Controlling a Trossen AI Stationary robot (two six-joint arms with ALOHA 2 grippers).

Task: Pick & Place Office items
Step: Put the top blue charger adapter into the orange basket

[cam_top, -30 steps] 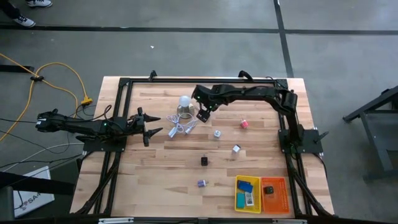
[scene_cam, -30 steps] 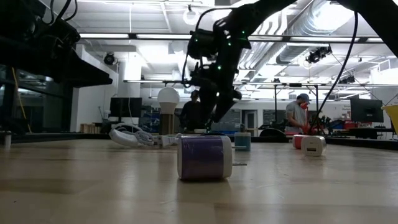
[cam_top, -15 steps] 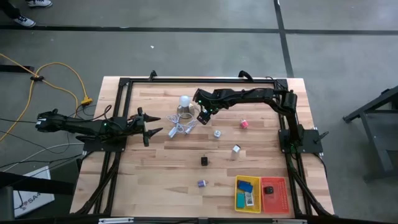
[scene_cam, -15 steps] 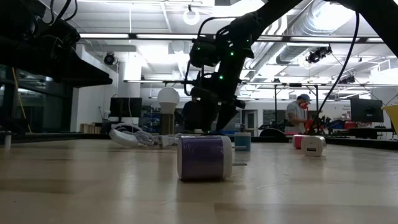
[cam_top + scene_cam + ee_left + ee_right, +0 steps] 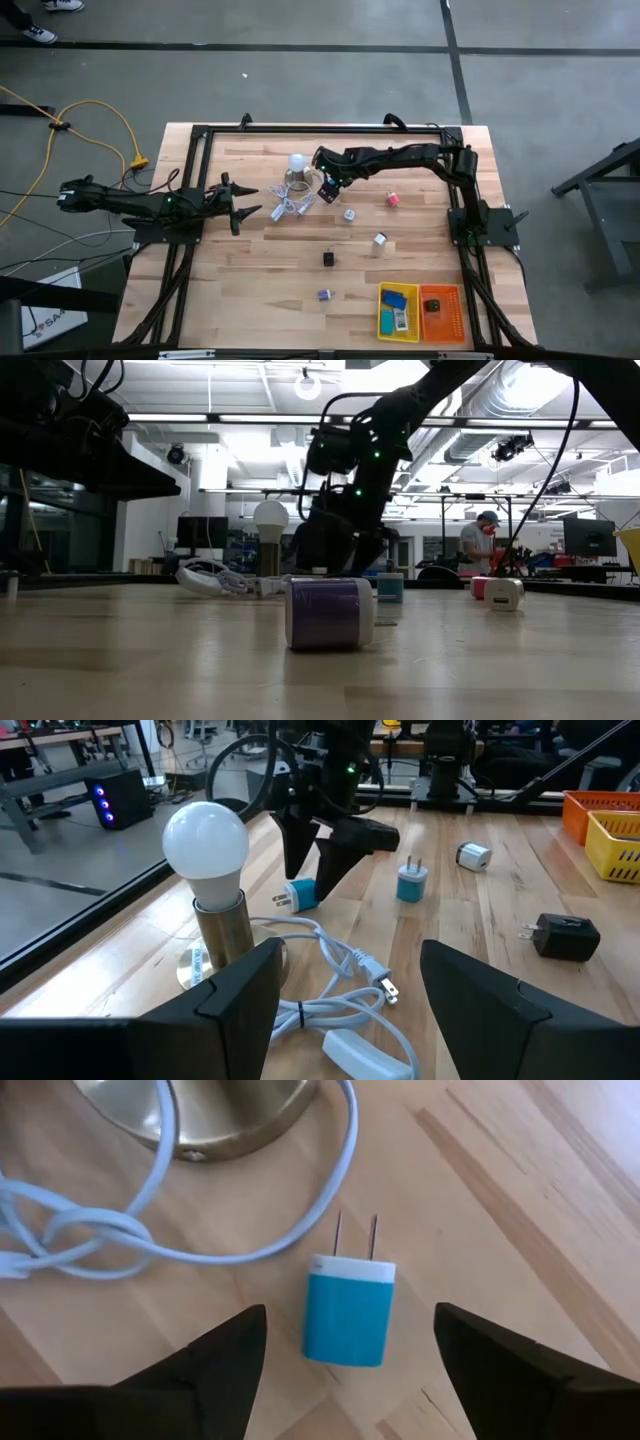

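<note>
- My right gripper (image 5: 348,1365) hangs low over the far half of the table, its two dark fingers spread wide with nothing between them.
- Directly below, centred in the gap, a small teal-blue plastic wall charger with a white face and two metal prongs (image 5: 349,1315) lies flat on the wooden table (image 5: 260,290).
- I judge it light, rigid and smooth-sided, so it may slip; the flat long sides of the blue body look like the best place to pinch, clear of the thin prongs.
- Just beyond the prongs, a looped white power cord (image 5: 120,1230) curves close by and could snag a finger.
- Behind the cord stands the brass base of a lamp with a round white bulb (image 5: 296,163), near enough to bump.
- Further off lie a second blue-and-white charger (image 5: 411,880), a white charger (image 5: 472,855) and a black charger (image 5: 566,936), all well apart.
- Yellow and orange mesh trays (image 5: 421,311) sit at the near edge of the table.
- My left gripper (image 5: 240,203) waits open at the left side.
</note>
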